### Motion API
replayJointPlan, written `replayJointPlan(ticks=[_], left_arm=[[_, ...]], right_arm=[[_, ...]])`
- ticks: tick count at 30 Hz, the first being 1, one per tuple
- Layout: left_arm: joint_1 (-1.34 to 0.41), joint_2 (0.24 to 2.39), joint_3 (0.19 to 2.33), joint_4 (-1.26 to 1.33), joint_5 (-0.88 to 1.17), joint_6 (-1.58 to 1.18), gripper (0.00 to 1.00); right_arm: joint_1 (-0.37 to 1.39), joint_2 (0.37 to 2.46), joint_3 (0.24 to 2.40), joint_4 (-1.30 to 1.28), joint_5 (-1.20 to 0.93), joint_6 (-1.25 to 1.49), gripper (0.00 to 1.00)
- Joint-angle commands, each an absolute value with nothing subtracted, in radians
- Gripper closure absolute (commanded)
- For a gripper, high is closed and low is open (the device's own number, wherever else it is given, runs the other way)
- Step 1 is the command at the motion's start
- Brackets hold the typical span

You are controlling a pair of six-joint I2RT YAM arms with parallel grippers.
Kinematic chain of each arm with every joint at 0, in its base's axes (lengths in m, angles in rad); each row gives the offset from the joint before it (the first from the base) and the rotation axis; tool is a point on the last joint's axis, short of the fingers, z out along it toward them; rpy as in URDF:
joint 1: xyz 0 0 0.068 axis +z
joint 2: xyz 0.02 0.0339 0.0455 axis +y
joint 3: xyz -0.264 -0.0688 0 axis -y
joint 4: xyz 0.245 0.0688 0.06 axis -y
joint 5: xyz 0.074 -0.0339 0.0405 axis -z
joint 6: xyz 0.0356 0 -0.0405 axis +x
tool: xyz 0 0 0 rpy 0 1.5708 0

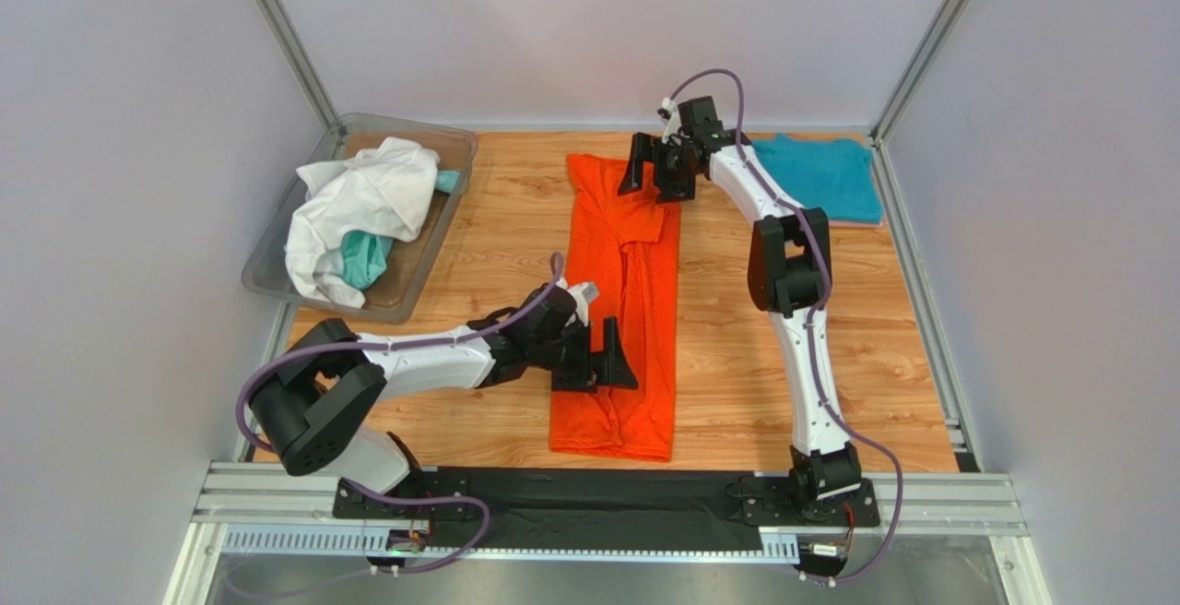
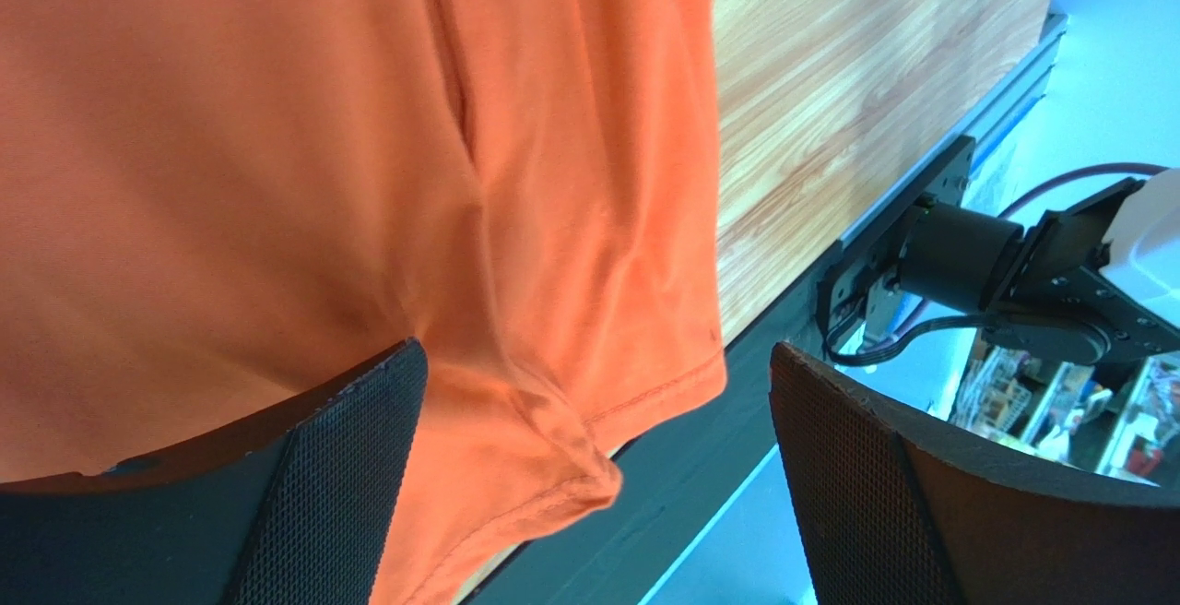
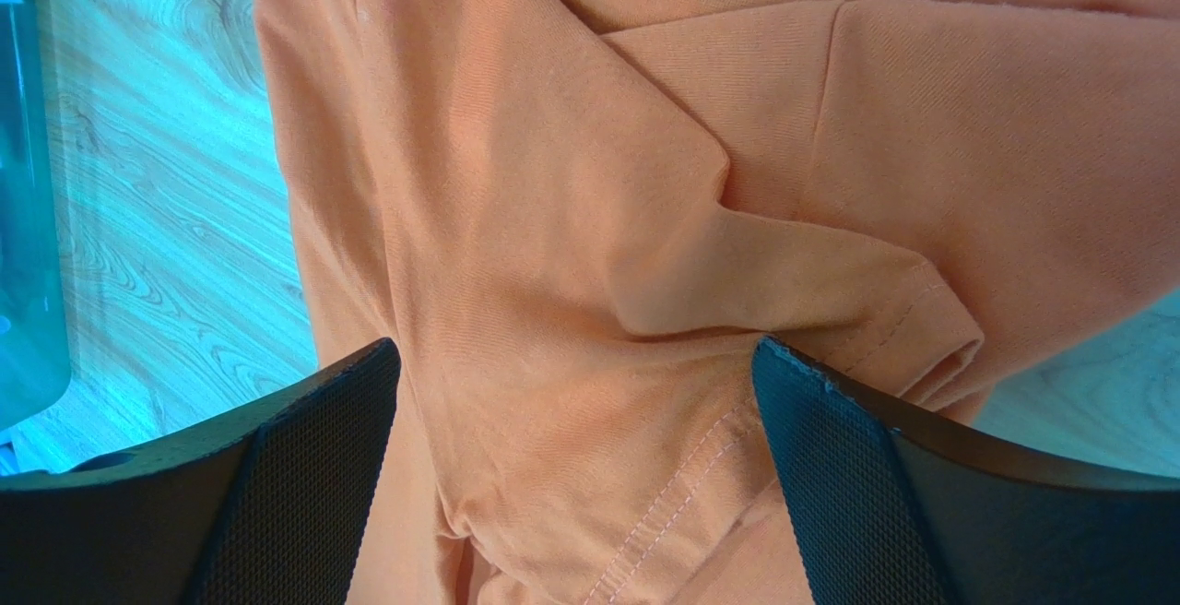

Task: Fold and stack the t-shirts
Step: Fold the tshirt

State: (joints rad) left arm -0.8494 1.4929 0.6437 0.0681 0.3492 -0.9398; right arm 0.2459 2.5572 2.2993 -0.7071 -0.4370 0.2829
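The bright orange t-shirt [image 1: 617, 301] lies on the wooden table folded lengthwise into a long strip. My left gripper [image 1: 596, 363] is open over its near end, at the left edge. In the left wrist view the orange hem corner [image 2: 554, 398] lies between my open gripper's [image 2: 596, 474] fingers, not pinched. My right gripper [image 1: 658, 172] is open over the far end. In the right wrist view a folded sleeve [image 3: 776, 259] lies under my open gripper [image 3: 575, 474]. A folded teal t-shirt [image 1: 820, 174] lies at the back right. A pink edge shows under it.
A clear plastic bin [image 1: 272, 262] at the back left holds a crumpled white shirt [image 1: 363, 201] and a teal one [image 1: 364, 259]. A black strip [image 1: 596, 501] and metal rail run along the near edge. The right arm's base [image 2: 1018, 273] shows in the left wrist view.
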Motion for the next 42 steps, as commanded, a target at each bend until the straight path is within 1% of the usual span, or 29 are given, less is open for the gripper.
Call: replayJointPlan(ticks=[1,6,7,9,10,11,12,13,14,15,16,17,18,19,20,21,22,23,24,25,28,34,36,39,40,42], left_arm=[[-0.862,1.468,0.701,0.005,0.295,-0.922,0.00],[-0.870,1.353,0.736,-0.139,0.252,-0.879,0.00],[-0.870,1.333,0.741,-0.158,0.249,-0.873,0.00],[-0.871,1.276,0.735,-0.210,0.245,-0.867,0.00],[-0.871,1.255,0.718,-0.227,0.242,-0.865,0.00],[-0.871,1.209,0.704,-0.244,0.238,-0.862,0.00],[-0.873,1.181,0.686,-0.255,0.229,-0.862,0.00],[-0.874,1.154,0.649,-0.273,0.213,-0.868,0.00],[-0.874,1.097,0.631,-0.314,0.187,-0.870,0.00],[-0.874,1.068,0.614,-0.336,0.181,-0.871,0.00],[-0.874,1.037,0.579,-0.356,0.176,-0.876,0.00],[-0.876,0.952,0.537,-0.373,0.178,-0.885,0.00],[-0.876,0.951,0.537,-0.379,0.182,-0.885,0.00],[-0.877,0.902,0.494,-0.377,0.198,-0.897,0.00],[-0.877,0.884,0.476,-0.377,0.202,-0.905,0.00],[-0.882,0.865,0.460,-0.377,0.207,-0.910,0.00],[-0.884,0.850,0.430,-0.376,0.207,-0.914,0.00],[-0.891,0.833,0.417,-0.364,0.206,-0.914,0.00],[-0.894,0.827,0.387,-0.348,0.207,-0.917,0.00],[-0.896,0.816,0.373,-0.313,0.213,-0.923,0.00],[-0.914,0.822,0.334,-0.250,0.216,-0.942,0.00],[-0.933,0.919,0.314,-0.181,0.213,-0.962,0.02],[-0.937,0.949,0.321,-0.166,0.212,-0.969,0.05],[-0.942,1.003,0.330,-0.164,0.198,-0.979,0.11],[-0.943,1.020,0.331,-0.164,0.196,-0.980,0.17],[-0.945,1.031,0.333,-0.167,0.192,-0.979,0.20]], right_arm=[[0.241,2.556,2.303,-0.666,-0.439,0.259,0.00],[0.253,2.399,2.277,-0.679,-0.385,0.233,0.00],[0.256,2.338,2.267,-0.681,-0.367,0.232,0.00],[0.273,2.265,2.206,-0.684,-0.283,0.222,0.00],[0.281,2.182,2.165,-0.683,-0.237,0.227,0.00],[0.294,2.136,2.061,-0.681,-0.130,0.236,0.00],[0.301,2.085,1.978,-0.652,-0.083,0.251,0.00],[0.304,1.977,1.897,-0.625,-0.054,0.293,0.00],[0.307,1.918,1.717,-0.564,-0.043,0.311,0.00],[0.307,1.861,1.635,-0.536,-0.040,0.334,0.00],[0.311,1.745,1.558,-0.513,-0.035,0.351,0.00],[0.334,1.630,1.402,-0.493,-0.022,0.388,0.00],[0.334,1.629,1.340,-0.488,-0.009,0.403,0.00],[0.368,1.517,1.262,-0.483,0.030,0.432,0.00],[0.385,1.459,1.203,-0.483,0.040,0.449,0.00],[0.403,1.354,1.078,-0.485,0.047,0.472,0.00],[0.422,1.306,1.022,-0.482,0.049,0.503,0.00],[0.446,1.258,0.967,-0.462,0.016,0.559,0.00],[0.454,1.177,0.854,-0.447,-0.030,0.595,0.00],[0.463,1.142,0.812,-0.436,-0.078,0.616,0.00],[0.480,1.030,0.689,-0.469,-0.101,0.664,0.00],[0.544,0.878,0.565,-0.528,-0.117,0.729,0.00],[0.566,0.859,0.549,-0.537,-0.109,0.745,0.00],[0.610,0.847,0.529,-0.557,-0.097,0.779,0.01],[0.630,0.842,0.522,-0.561,-0.089,0.791,0.01],[0.646,0.835,0.503,-0.577,-0.083,0.805,0.01]])
